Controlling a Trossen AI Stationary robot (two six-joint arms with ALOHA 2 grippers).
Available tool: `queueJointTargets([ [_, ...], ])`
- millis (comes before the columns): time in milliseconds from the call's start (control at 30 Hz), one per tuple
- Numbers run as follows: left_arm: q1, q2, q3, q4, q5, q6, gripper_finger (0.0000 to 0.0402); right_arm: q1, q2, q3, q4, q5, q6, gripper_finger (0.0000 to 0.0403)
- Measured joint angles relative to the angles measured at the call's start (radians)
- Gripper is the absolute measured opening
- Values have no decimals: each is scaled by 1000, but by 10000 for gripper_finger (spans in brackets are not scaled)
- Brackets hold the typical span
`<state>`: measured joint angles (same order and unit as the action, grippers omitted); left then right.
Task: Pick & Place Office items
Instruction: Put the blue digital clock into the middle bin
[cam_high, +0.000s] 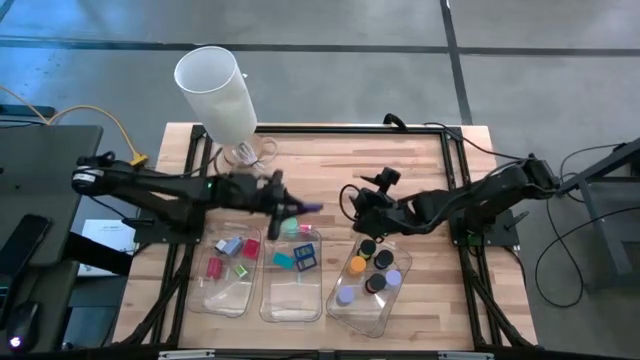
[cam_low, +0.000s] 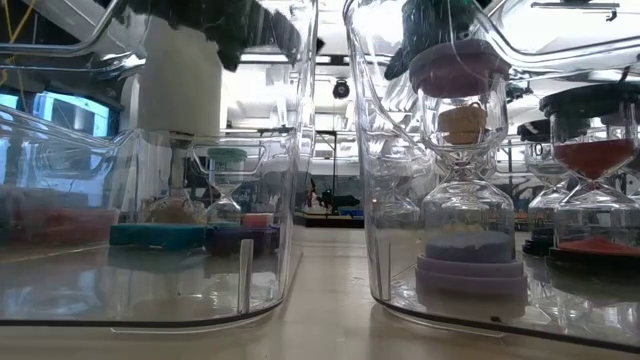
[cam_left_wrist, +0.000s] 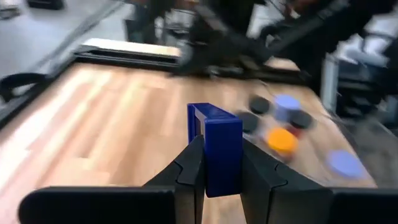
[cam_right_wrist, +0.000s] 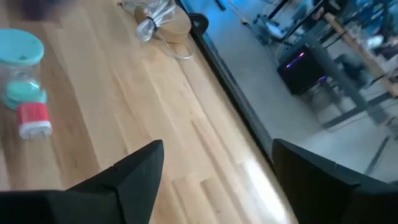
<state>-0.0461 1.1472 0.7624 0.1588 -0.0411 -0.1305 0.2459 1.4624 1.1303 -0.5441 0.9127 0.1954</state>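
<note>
blue block (cam_left_wrist: 214, 146) clamped in left pincer (cam_left_wrist: 217, 171), right pincer (cam_right_wrist: 214, 165) agape

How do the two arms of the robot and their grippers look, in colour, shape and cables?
Both arms are dark, nearly black, built of slim jointed segments. The left gripper has two flat dark fingers with stepped inner edges. The right gripper has broad, wedge-shaped dark fingers. Thin black cables loop beside the right arm; the left arm shows a small green light.

Three clear plastic trays (cam_high: 293, 305) lie side by side on the pale wooden table (cam_high: 330, 165), below the fingers. A tall white cylinder (cam_high: 218, 88) stands tilted at the table's far edge, beyond them.
</note>
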Motion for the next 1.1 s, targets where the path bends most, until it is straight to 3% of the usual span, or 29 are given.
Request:
queueJointTargets([
  [100,-108,-8,0,-34,-65,3,62,7,3,-58,78,-1,49,287],
  [300,-333,-2,0,-99,-296,-33,62,59,3,-121,254,3,66,287],
  [467,-490,40,0,-118,-353,-105,62,99,3,-134,345,0,63,287],
  [600,-588,97,0,-125,-483,-165,62,137,3,-134,406,1,63,287],
  [700,-634,137,0,-126,-542,-208,62,164,12,-134,447,-8,66,287],
  [1100,-633,260,0,-138,-525,-364,65,240,81,-132,601,-30,63,287],
])
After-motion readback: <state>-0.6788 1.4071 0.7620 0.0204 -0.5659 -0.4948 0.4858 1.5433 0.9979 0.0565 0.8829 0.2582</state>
